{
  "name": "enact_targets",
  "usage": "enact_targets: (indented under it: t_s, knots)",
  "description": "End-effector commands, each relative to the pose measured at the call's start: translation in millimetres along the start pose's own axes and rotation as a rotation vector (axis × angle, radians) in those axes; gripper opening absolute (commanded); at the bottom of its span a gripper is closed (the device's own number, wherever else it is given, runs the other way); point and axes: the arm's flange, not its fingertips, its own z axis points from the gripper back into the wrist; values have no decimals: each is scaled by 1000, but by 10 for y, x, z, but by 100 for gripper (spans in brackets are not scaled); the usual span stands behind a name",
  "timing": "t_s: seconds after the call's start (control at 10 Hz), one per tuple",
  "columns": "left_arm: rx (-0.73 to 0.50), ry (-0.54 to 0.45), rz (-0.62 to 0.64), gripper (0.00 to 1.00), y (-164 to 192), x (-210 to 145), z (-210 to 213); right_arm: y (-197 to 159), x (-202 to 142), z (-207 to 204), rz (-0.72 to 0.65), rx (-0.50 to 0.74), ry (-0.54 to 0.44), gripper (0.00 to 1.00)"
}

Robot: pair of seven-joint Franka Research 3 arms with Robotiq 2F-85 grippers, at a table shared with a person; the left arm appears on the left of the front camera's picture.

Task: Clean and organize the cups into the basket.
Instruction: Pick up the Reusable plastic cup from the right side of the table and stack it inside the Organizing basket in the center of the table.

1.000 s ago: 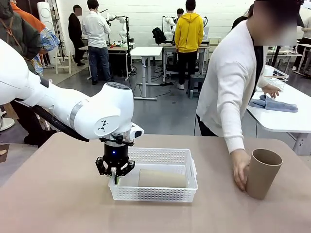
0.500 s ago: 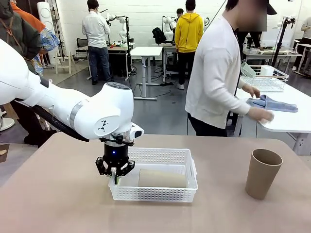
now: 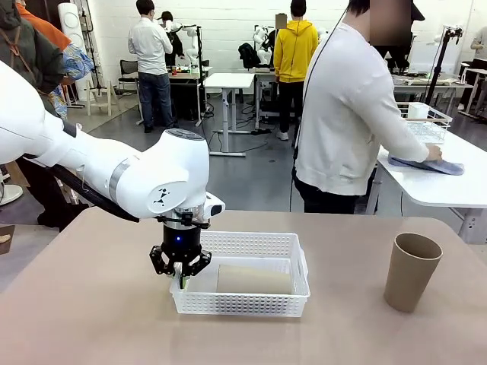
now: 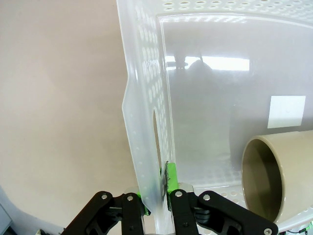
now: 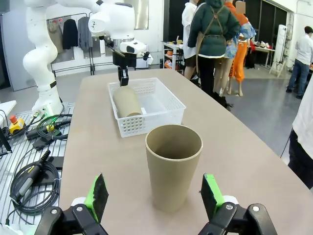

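Pinching the left end wall of the basket [image 3: 251, 239] with the left tool [image 3: 180, 278]; green pads [image 4: 170, 176] closed on either side of the perforated plastic, by the handle cut-out. Sits flat on the tan surface [image 3: 91, 319], left of centre, long side across the front view. Holds one brown cup [image 3: 255, 279] lying on its side along the long axis, open mouth toward the pinched wall but apart from it. Noting a second brown cup [image 3: 411, 271] upright, mouth up, near the right edge of the surface, well apart from the basket. Facing that cup with the right tool [image 5: 154, 192]: jaws spread wide, empty, one pad to each side in the right wrist view. Recording a person [image 3: 346, 114] at the far side, right of centre, back turned, one hand on a blue cloth [image 3: 426, 163] on a white neighbouring surface [image 3: 441, 190].
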Motion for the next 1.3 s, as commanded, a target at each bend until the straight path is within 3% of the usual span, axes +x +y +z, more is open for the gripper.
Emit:
enact_targets:
  t_s: [0.0, 0.4, 0.9, 1.2]
  knots:
    - [2, 3, 21, 0, -37, -9, -12, 63, -172, 25, 11, 12, -1, 100]
    - [2, 3, 21, 0, -37, -9, -12, 116, -517, 17, 41, 29, -30, 100]
    - [2, 3, 21, 0, -37, -9, -12, -72, -1007, -317, -17, 80, 59, 100]
    - [2, 3, 21, 0, -37, -9, -12, -162, -1142, -451, -15, 106, 53, 100]
